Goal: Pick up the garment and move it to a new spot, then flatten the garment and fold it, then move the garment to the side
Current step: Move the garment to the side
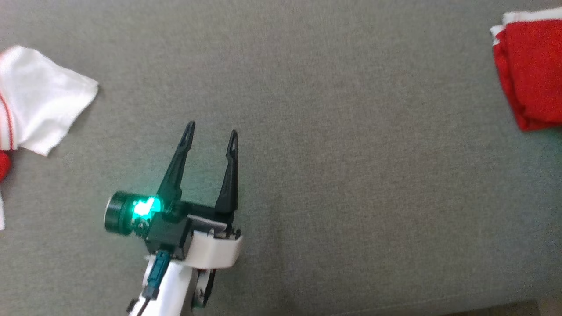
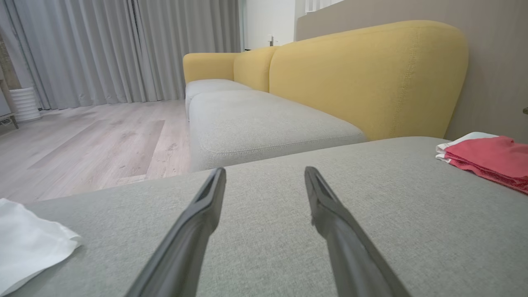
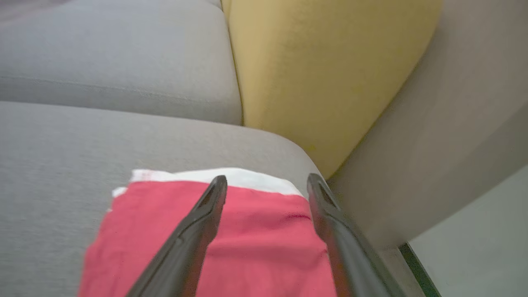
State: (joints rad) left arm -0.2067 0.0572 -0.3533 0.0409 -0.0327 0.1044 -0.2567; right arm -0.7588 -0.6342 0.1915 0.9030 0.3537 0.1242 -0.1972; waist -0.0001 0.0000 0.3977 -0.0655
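A folded red garment [image 1: 531, 70] with a white layer under it lies at the far right of the grey cushion [image 1: 333, 145]. The left wrist view shows the red garment [image 2: 491, 159] off to the right. My right gripper [image 3: 266, 181] is open just over the red garment [image 3: 144, 235], fingers pointing at its white edge; I cannot tell whether they touch it. A crumpled white garment [image 1: 39, 96] with a red stripe lies at the left edge. My left gripper [image 1: 212, 130] stands open and empty over bare cushion, right of the white garment [image 2: 24, 243].
A yellow sofa back [image 2: 367, 78] rises behind a second grey seat [image 2: 264, 123]. The grey wall [image 3: 453, 136] stands close on the right of the red garment. Wooden floor [image 2: 82, 140] and curtains [image 2: 103, 49] lie beyond the cushion's left edge.
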